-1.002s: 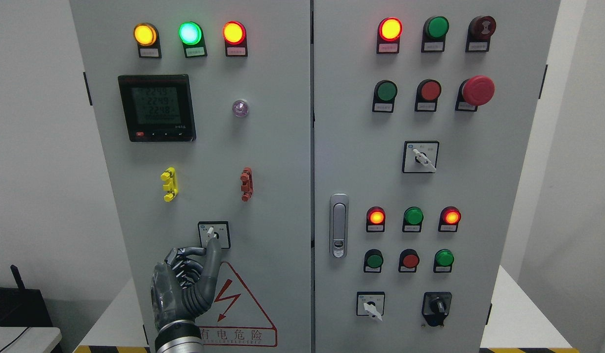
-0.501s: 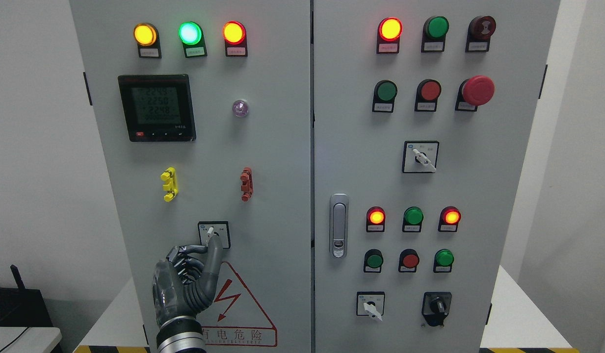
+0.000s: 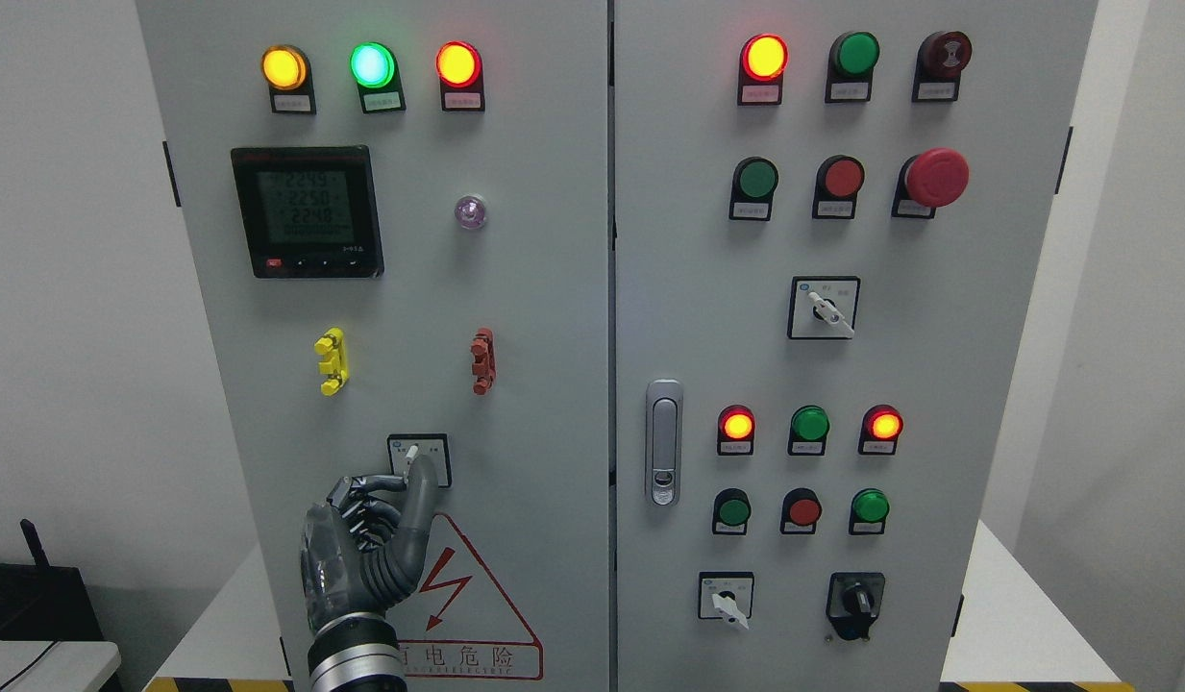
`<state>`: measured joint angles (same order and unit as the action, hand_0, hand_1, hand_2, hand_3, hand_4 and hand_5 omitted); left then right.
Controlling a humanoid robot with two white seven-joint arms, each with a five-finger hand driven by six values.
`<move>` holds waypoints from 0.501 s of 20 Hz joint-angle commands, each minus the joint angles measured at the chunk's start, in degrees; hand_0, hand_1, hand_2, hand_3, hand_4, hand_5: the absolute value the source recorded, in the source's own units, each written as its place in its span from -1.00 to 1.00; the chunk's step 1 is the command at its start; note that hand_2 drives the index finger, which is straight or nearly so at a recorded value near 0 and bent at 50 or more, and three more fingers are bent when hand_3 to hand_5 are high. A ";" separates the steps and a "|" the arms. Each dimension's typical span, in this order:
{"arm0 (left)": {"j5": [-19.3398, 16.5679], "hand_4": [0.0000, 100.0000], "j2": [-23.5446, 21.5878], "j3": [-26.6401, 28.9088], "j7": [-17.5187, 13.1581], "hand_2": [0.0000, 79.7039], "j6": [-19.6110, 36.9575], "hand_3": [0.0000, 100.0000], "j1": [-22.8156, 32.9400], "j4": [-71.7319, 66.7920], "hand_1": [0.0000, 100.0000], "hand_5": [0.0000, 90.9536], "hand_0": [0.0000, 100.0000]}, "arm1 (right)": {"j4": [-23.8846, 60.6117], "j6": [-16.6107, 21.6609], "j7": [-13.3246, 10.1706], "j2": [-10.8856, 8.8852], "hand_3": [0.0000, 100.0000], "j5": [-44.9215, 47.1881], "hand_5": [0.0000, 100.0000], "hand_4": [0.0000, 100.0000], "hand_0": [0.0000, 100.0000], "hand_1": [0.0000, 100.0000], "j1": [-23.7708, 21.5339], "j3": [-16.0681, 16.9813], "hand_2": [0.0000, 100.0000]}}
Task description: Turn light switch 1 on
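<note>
The left hand (image 3: 361, 553) comes up from the bottom edge with the thumb (image 3: 417, 500) stretched straight and the fingers bent over toward its tip. The thumb tip rests against the white knob of the rotary switch (image 3: 419, 459), low on the left cabinet door (image 3: 515, 317), just above the red warning triangle (image 3: 467, 601). The knob tilts up and to the left. Above it sit a yellow clip (image 3: 331, 360), a red clip (image 3: 482, 360) and the meter display (image 3: 307, 211).
</note>
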<state>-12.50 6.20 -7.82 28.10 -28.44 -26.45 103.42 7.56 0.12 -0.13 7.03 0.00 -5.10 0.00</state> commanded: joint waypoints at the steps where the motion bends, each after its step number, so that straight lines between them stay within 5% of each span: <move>1: 0.02 0.80 0.04 0.00 0.03 0.31 -0.04 0.73 -0.27 -0.32 -0.18 0.88 -0.79 | 0.00 -0.03 0.04 0.00 -1.00 1.49 -1.00 -1.00 -0.76 -0.22 0.00 -1.14 -1.00; 10: 0.02 0.80 0.04 0.00 0.12 0.35 -1.01 0.74 -0.27 -0.32 -0.18 0.88 -0.79 | 0.00 -0.03 0.04 0.00 -1.00 1.49 -1.00 -1.00 -0.76 -0.22 0.00 -1.14 -1.00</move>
<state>-12.48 6.22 -7.82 28.18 -29.12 -26.68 103.24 7.56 0.12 -0.13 7.03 0.00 -5.10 0.00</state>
